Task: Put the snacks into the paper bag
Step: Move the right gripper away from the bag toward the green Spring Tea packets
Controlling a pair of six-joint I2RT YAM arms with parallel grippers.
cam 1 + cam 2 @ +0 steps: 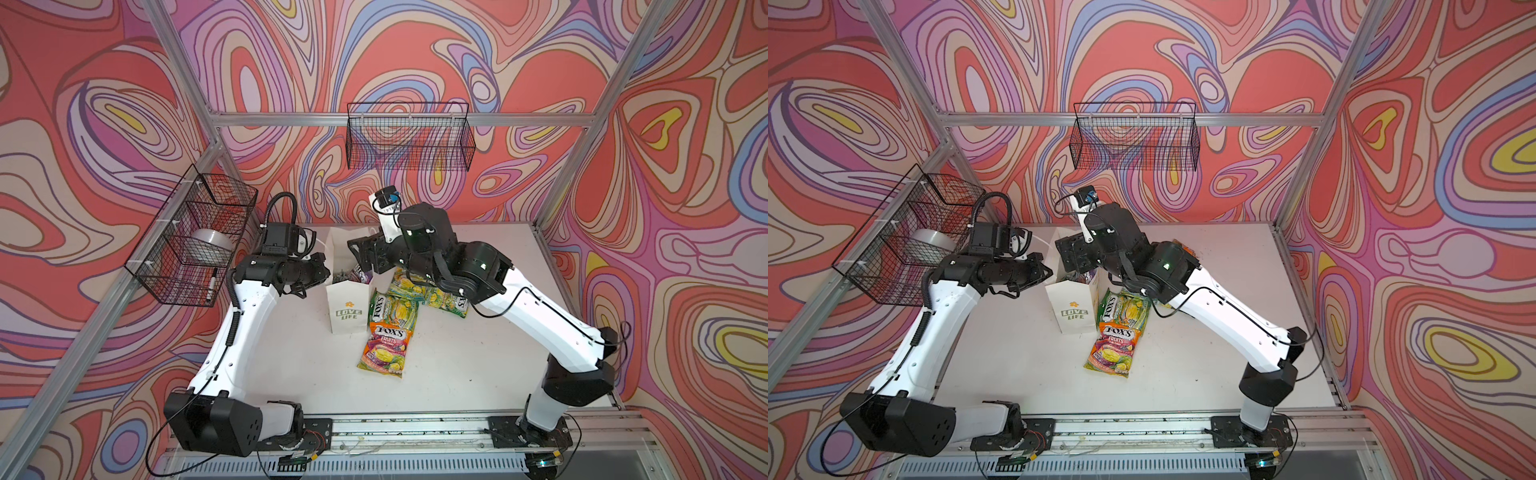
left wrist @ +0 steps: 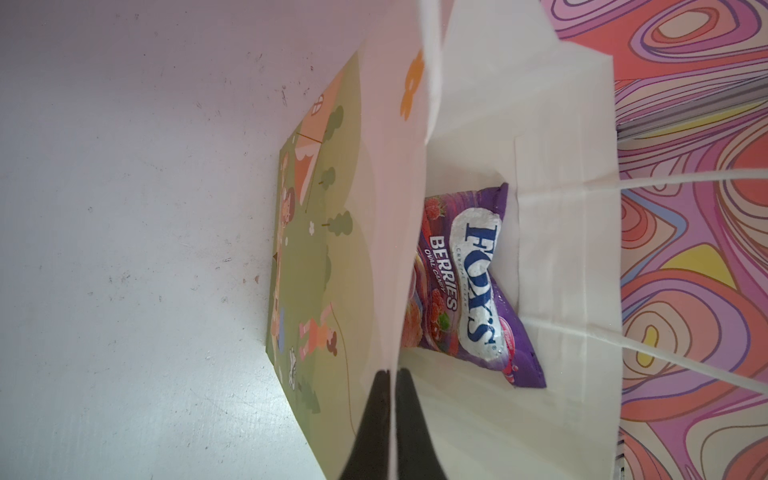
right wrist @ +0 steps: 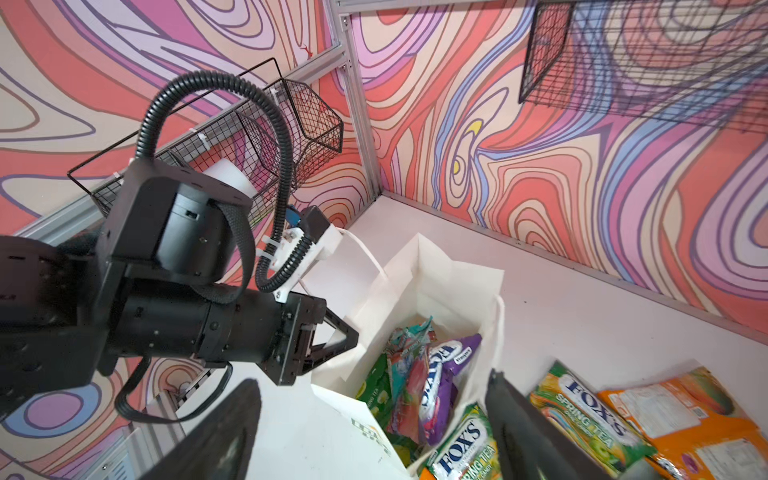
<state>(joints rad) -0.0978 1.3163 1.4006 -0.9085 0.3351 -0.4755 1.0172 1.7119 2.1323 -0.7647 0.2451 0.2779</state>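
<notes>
The white paper bag (image 1: 348,309) (image 1: 1072,309) stands upright mid-table. My left gripper (image 2: 392,372) (image 1: 326,270) is shut on the bag's rim (image 2: 409,232), one finger inside and one outside. A purple FOX'S Berries packet (image 2: 478,286) (image 3: 451,370) lies in the bag beside green and teal packets (image 3: 405,357). My right gripper (image 3: 372,380) (image 1: 360,257) hangs open over the bag's mouth, holding nothing. Outside the bag lie a green Spring Tea packet (image 1: 395,311), an orange Fruits packet (image 1: 384,345), more green-yellow snacks (image 1: 436,293) and an orange packet (image 3: 698,424).
A black wire basket (image 1: 409,137) hangs on the back wall. Another basket (image 1: 195,237) on the left wall holds a silver roll and a marker. The right arm's wrist (image 1: 478,266) lies over the packets behind the bag. The white table (image 1: 478,357) ends at a front rail.
</notes>
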